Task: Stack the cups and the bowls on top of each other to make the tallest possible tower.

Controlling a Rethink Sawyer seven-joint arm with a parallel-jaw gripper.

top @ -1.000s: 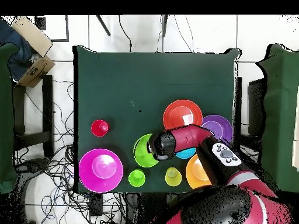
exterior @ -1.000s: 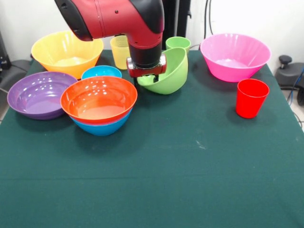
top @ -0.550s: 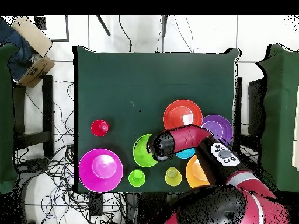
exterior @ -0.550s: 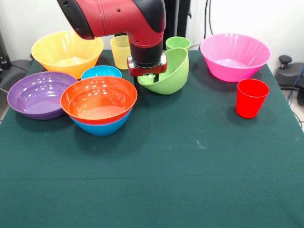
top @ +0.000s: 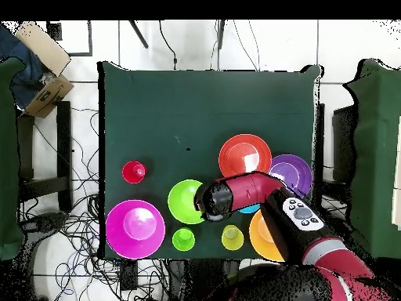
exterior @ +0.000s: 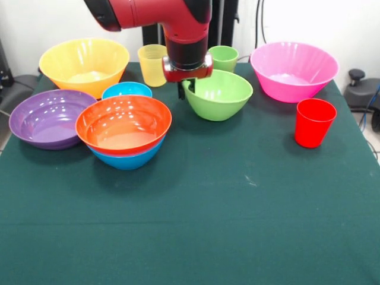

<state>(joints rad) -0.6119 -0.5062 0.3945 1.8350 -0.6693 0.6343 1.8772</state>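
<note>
My gripper (exterior: 190, 89) hangs in the upper middle of the front view, at the left rim of the green bowl (exterior: 218, 95). Its fingers are closed on that rim, and the bowl stands nearly level, mouth up. In the overhead view the gripper (top: 210, 201) sits at the right edge of the same green bowl (top: 185, 201), lower centre of frame.

Left of centre in the front view, the red-orange bowl (exterior: 123, 123) is nested in the big blue bowl (exterior: 127, 159). The small blue bowl (exterior: 126, 90) stands just behind them. The purple bowl (exterior: 47, 117) lies at the left edge, with the yellow-orange bowl (exterior: 84, 65) above it in the upper left.

The pink bowl (exterior: 293, 70) occupies the upper right. The red cup (exterior: 313, 122) stands below it, well apart from the other pieces. The yellow cup (exterior: 152, 64) and the light green cup (exterior: 224, 57) stand upright at the top, either side of my arm. All rests on the green table cloth (exterior: 196, 225).
</note>
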